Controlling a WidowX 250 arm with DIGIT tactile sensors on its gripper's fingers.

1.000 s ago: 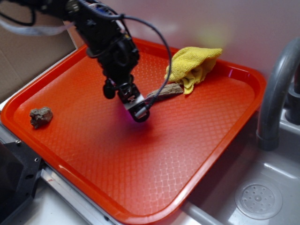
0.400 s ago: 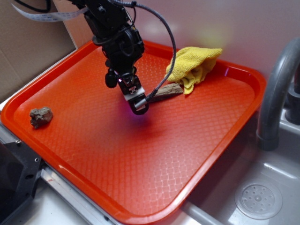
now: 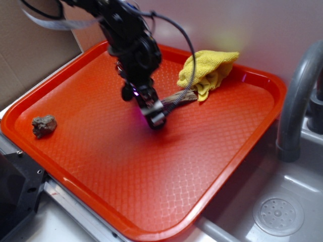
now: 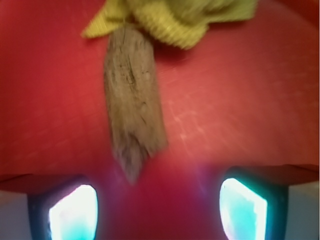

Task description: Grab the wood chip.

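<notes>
The wood chip [image 3: 179, 97] [image 4: 131, 107] is a tapered brown-grey sliver lying flat on the red tray [image 3: 151, 166]. Its wide end is tucked under the yellow cloth [image 3: 209, 70] [image 4: 175, 17]; its pointed end faces my gripper. My gripper [image 3: 155, 117] [image 4: 159, 210] hangs low over the tray just short of that pointed end, open, with nothing between its fingers. In the wrist view the two glowing fingertips [image 4: 74, 212] sit at the bottom corners, and the chip's tip lies ahead of the gap, a little left of centre.
A lumpy grey-brown rock-like chunk [image 3: 44, 125] rests near the tray's left edge. A grey faucet pipe [image 3: 298, 96] and a sink with a drain [image 3: 277, 214] lie to the right. Cardboard [image 3: 30, 55] stands behind the tray on the left.
The arm has shifted only slightly, keeping the gripper near the chip's pointed end. The chip, cloth and rock have not moved.
</notes>
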